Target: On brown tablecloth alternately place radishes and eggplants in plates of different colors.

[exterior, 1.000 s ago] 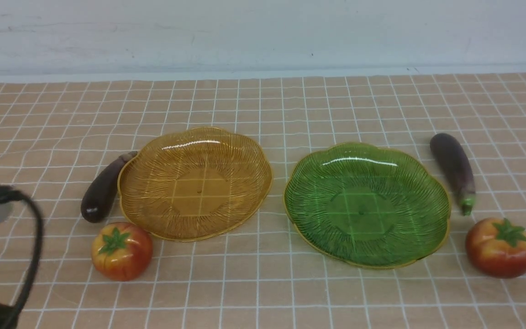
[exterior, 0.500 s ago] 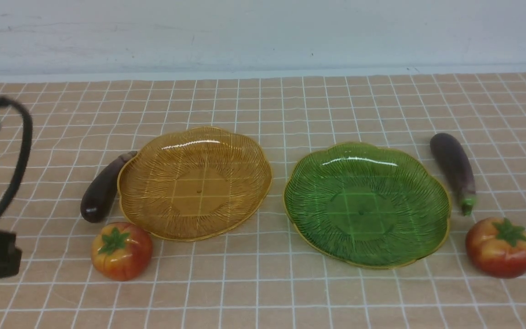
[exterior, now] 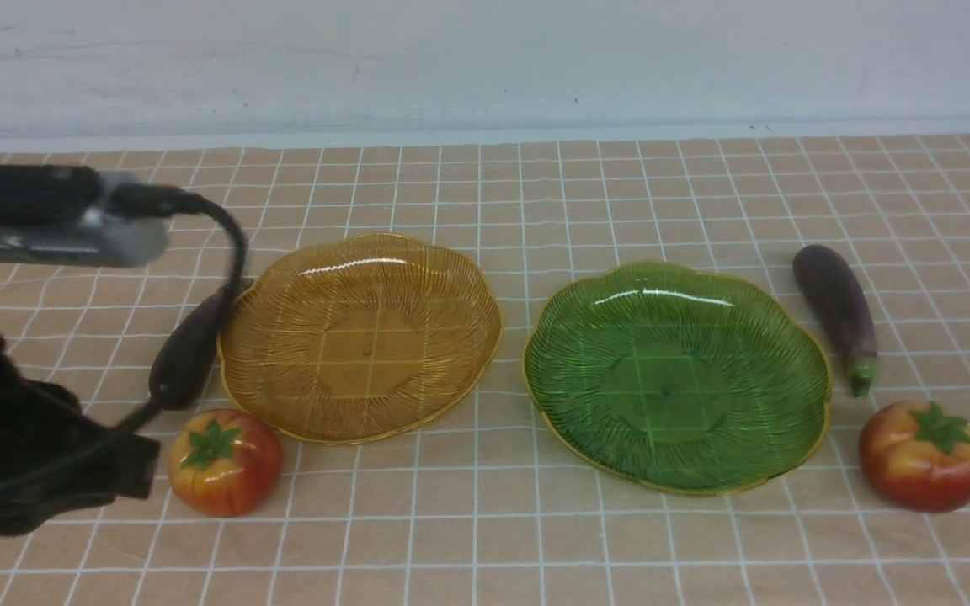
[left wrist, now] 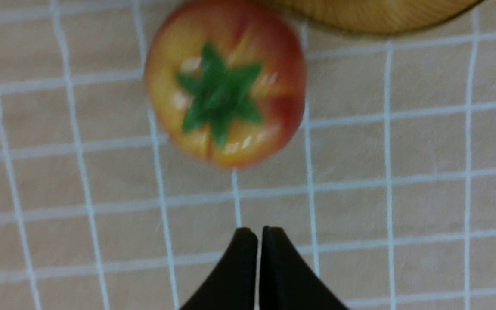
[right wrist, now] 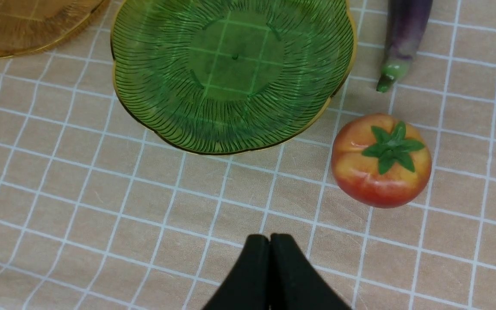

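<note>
While its two black fingers are pressed together with only a hairline slit between them, the left claw (left wrist: 258,230) hovers above the tan-brown, white-gridded tablecloth (exterior: 485,539). Its tips point at the round, glossy red-orange toy tomato with a green star-shaped top (left wrist: 224,82), which sits apart from the claw toward the near-left corner of the surface. Just beyond that tomato is the rim of the translucent ribbed amber-yellow plate (exterior: 359,337), which is empty, with a long dark purple toy eggplant (exterior: 190,349) just beside its left rim. The right claw (right wrist: 269,237) is likewise closed up and holds nothing. Ahead of it lie the second red-orange tomato (right wrist: 381,159) near the right edge, the green yellow-rimmed plate (right wrist: 230,64), also empty, and the other eggplant with a green stem tip (right wrist: 403,34). Judging by its sheen, the tomato is probably a light, rigid, slippery shell that could roll. The fingers would need to spread wide and close across its widest girth, below the leafy cap and squarely through the centre.
</note>
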Motion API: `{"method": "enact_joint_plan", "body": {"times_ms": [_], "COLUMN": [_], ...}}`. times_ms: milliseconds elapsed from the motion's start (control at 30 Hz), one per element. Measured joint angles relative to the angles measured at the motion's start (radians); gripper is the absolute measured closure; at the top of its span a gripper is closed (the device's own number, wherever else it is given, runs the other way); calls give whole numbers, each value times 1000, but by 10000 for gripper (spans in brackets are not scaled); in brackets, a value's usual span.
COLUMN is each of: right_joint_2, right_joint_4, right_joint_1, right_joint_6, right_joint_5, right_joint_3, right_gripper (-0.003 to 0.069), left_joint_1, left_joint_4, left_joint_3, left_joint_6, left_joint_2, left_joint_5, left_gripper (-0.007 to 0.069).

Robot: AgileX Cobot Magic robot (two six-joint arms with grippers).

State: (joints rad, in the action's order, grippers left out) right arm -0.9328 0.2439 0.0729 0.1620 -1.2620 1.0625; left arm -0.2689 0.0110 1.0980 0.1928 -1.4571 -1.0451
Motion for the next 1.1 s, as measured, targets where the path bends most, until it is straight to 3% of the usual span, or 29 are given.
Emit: {"method": "enact_joint_plan", "body": {"times_ms": [100,200,400,500,633,1100], "right_joint_2": [0,0,0,0,0,0], "right_joint_4": [0,0,0,0,0,6], "right_joint_1": [0,0,0,0,0,0], "right_joint_6": [0,0,0,0,0,0], "right_joint_5": [0,0,0,0,0,0], "right_joint_3": [0,0,0,0,0,0], "right_gripper": [676,676,676,676,676,676], "left_joint_1": [0,0,1,1,1,1], "left_joint_4": [1,1,26,51,74,154], "left_joint_3": [1,1,2,2,3,10], "left_joint_6": [-23,-27,-27,-27,-27,66], "left_joint_2": [-47,-101,-181,-185,-190,-271], "left_joint_5": [76,133,158,160,163,202], "left_gripper": [580,481,98,-3,-57,-59]}}
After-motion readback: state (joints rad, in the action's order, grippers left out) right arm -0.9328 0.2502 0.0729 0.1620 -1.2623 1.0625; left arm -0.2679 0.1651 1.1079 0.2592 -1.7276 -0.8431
